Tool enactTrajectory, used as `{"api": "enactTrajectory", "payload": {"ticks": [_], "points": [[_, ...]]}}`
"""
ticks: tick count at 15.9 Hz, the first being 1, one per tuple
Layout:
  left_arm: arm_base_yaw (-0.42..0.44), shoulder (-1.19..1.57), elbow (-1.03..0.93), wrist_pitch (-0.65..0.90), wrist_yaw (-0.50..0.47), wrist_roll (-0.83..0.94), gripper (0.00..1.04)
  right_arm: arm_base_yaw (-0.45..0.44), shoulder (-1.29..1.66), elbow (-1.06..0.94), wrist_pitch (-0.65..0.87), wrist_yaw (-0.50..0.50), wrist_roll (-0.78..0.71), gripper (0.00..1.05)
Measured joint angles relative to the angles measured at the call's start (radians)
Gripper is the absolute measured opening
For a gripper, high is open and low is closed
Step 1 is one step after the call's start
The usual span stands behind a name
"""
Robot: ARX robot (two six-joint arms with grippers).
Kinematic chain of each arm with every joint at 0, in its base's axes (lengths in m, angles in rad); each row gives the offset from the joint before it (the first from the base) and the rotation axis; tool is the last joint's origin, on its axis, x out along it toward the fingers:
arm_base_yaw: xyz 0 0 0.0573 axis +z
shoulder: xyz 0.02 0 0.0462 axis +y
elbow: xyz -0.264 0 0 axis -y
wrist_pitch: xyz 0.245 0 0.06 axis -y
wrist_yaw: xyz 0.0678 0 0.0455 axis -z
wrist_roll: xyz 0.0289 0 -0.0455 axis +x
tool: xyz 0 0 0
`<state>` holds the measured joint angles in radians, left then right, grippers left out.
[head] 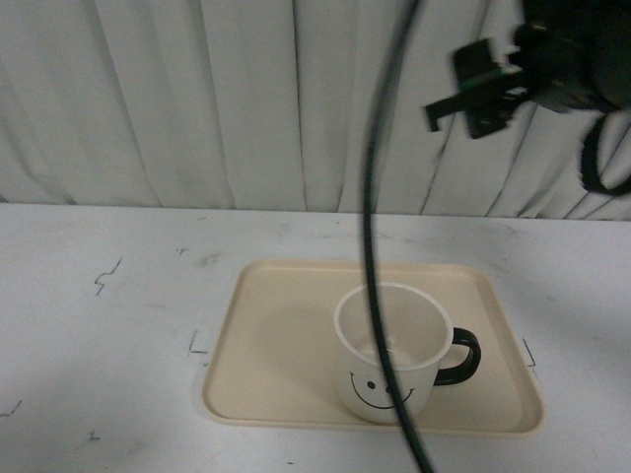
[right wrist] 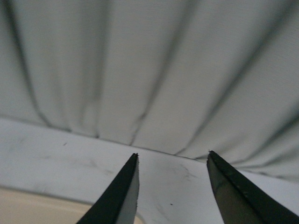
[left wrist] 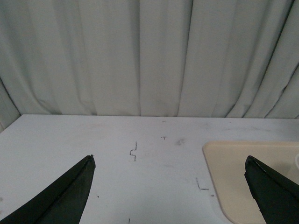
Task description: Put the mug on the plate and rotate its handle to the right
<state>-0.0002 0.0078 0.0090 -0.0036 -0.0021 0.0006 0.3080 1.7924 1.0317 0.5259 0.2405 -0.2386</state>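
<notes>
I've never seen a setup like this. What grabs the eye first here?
Probably the cream mug with its black smiley face, standing upright on the right part of a beige plate, its black handle pointing right. A dark cable hangs down in front of the camera, and the right end effector hovers high at upper right, holding nothing.

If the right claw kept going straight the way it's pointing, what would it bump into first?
Probably the curtain. The right gripper, jaws open and empty, points over the far table edge toward it; nothing else shows between, though depth is unclear.
</notes>
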Motion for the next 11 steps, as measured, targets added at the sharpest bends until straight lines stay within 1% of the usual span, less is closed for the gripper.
{"api": "enactTrajectory", "payload": {"ticks": [1,2,3,4,6,7,8,9,10,11], "points": [[0.000,0.000,0.000,0.000,0.002,0.000,0.98,-0.107,-0.201,-0.409,0.461,-0.009,0.193,0.14],[0.000,0.000,0.000,0.000,0.002,0.000,0.98,-0.141,-0.342,-0.622,0.504,-0.080,0.219,0.02],[0.000,0.000,0.000,0.000,0.002,0.000,0.98,-0.192,-0.494,-0.759,0.501,-0.115,0.224,0.02],[0.000,0.000,0.000,0.000,0.002,0.000,0.98,-0.199,-0.542,-0.795,0.489,-0.139,0.224,0.02],[0.000,0.000,0.000,-0.001,0.002,0.000,0.98,-0.221,-0.618,-0.856,0.454,-0.153,0.224,0.02],[0.000,0.000,0.000,0.000,0.002,0.000,0.98,-0.227,-0.618,-0.890,0.531,-0.156,0.224,0.02],[0.000,0.000,0.000,0.000,0.002,0.000,0.98,-0.238,-0.640,-0.915,0.500,-0.163,0.224,0.02],[0.000,0.000,0.000,-0.001,0.002,0.000,0.98,-0.286,-0.687,-0.947,0.455,-0.228,0.224,0.02],[0.000,0.000,0.000,0.000,0.000,0.000,0.98,-0.312,-0.751,-0.962,0.423,-0.232,0.224,0.02],[0.000,0.000,0.000,-0.001,0.002,0.000,0.98,-0.312,-0.800,-0.968,0.396,-0.235,0.224,0.02]]}}
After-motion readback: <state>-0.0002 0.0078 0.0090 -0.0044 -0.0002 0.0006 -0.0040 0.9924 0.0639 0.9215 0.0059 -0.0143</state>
